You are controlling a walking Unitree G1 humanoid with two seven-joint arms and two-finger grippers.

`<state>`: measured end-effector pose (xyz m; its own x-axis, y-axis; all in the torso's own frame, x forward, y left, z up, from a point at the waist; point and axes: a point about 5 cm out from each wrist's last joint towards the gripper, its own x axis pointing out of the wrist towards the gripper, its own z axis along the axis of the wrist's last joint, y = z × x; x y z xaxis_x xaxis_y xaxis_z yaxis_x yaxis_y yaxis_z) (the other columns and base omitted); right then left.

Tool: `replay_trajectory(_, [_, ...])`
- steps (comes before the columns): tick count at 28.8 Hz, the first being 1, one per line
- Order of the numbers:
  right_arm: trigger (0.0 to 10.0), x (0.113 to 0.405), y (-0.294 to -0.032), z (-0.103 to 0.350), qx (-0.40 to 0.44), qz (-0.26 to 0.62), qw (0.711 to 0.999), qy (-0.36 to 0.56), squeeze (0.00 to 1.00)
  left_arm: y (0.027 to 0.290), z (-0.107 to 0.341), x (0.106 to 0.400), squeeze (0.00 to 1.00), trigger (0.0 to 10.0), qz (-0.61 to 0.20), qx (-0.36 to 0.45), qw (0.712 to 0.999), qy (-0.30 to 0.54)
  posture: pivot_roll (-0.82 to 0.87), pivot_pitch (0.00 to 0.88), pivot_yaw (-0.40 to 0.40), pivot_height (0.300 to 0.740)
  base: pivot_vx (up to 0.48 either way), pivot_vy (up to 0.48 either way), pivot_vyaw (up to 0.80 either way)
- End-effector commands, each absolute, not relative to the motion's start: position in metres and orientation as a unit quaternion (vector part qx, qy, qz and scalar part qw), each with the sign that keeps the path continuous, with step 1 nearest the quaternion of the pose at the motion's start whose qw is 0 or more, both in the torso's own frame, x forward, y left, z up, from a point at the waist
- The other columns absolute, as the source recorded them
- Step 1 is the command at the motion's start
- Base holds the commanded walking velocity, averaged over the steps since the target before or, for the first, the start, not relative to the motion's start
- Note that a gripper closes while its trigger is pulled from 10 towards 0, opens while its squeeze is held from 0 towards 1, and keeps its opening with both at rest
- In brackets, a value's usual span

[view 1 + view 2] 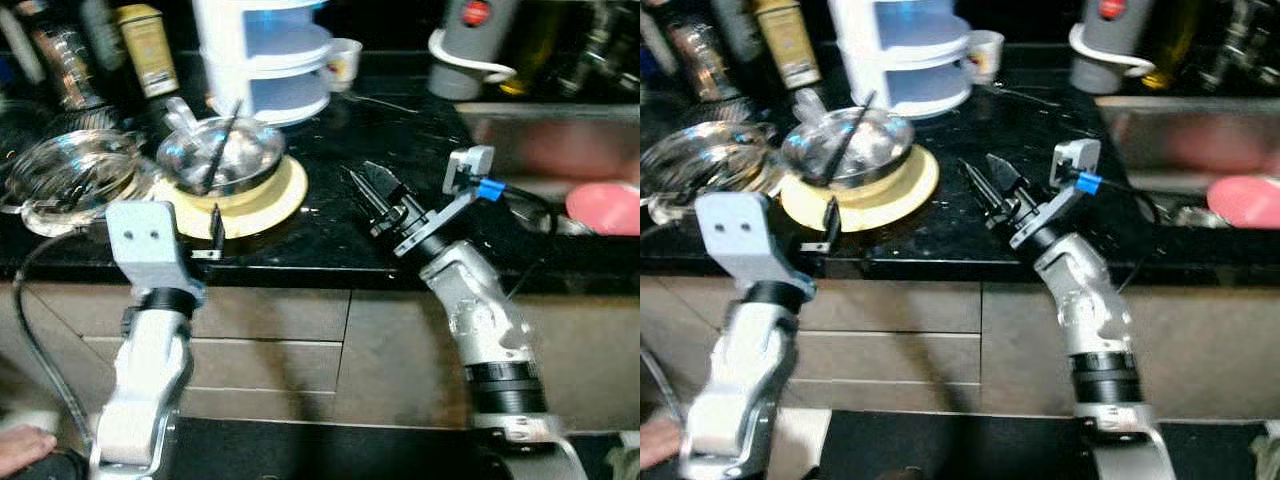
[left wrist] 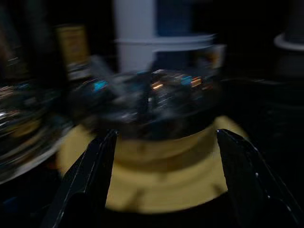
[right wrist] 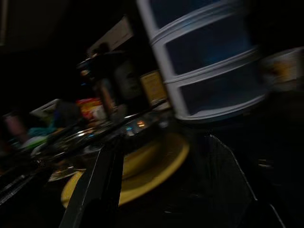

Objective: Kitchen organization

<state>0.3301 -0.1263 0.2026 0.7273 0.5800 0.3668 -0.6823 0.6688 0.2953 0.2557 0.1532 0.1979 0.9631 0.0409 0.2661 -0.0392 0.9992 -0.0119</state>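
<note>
**Both grippers open at the counter edge, steel bowl on the yellow plate ahead**

Everything here is placed against the yellow plate (image 1: 262, 197), which lies on the black countertop (image 1: 340, 230) close to its front edge.

Nearest to me, my left gripper (image 1: 214, 232) sits at the counter's front edge, just at the plate's near rim. In the left wrist view its 2 black fingers (image 2: 90, 175) stand wide apart with the plate and bowl framed between them, nothing held. My right gripper (image 1: 372, 194) hovers over the counter to the right of the plate, apart from it, pointing toward it; its fingers (image 3: 97, 185) are also spread and empty.

On the plate rests a steel bowl (image 1: 222, 153) with a dark utensil (image 1: 222, 135) leaning in it. Just left of the plate is a clear glass dish (image 1: 70, 180), its rim near the plate's edge.

Behind the plate stands a white tiered container (image 1: 268, 55), and beside that, to the right, a small white cup (image 1: 343, 62). Behind and left of the plate are a yellow-labelled tin (image 1: 147, 45) and dark bottles. Well to the right of the plate is a steel sink (image 1: 540, 140) with a pink item (image 1: 603, 208) in it, and a grey jug (image 1: 472, 45) stands behind the sink's left corner.

At the bottom left corner of the left eye view, a person's hand (image 1: 22, 448) shows near the floor.
</note>
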Motion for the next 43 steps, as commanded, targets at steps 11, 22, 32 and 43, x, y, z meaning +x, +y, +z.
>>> replay_trajectory(11, [10.0,0.330,-0.122,0.202,0.200,0.357,0.905,-0.118,0.00,0.158,0.235,0.259,0.00,10.0,0.027,0.025,0.979,-0.202,0.02,0.021,-0.012,0.740,0.000,0.000,0.00])
replay_trajectory(22, [10.0,0.330,-0.122,0.199,0.171,0.367,0.908,-0.108,0.00,0.185,0.261,0.278,0.00,10.0,0.073,0.057,0.976,-0.199,0.01,0.015,-0.012,0.740,0.000,0.000,0.00])
replay_trajectory(32, [10.0,0.319,-0.127,0.199,0.158,0.395,0.898,-0.114,0.00,0.239,0.268,0.318,0.00,10.0,0.122,-0.068,0.988,-0.073,0.00,0.030,0.011,0.740,0.000,0.000,0.00])
replay_trajectory(43, [10.0,0.295,-0.118,0.205,0.163,0.486,0.849,-0.127,0.00,0.218,0.271,0.348,0.00,10.0,0.010,-0.140,0.989,0.037,-0.01,0.044,0.025,0.740,0.000,0.000,0.00])
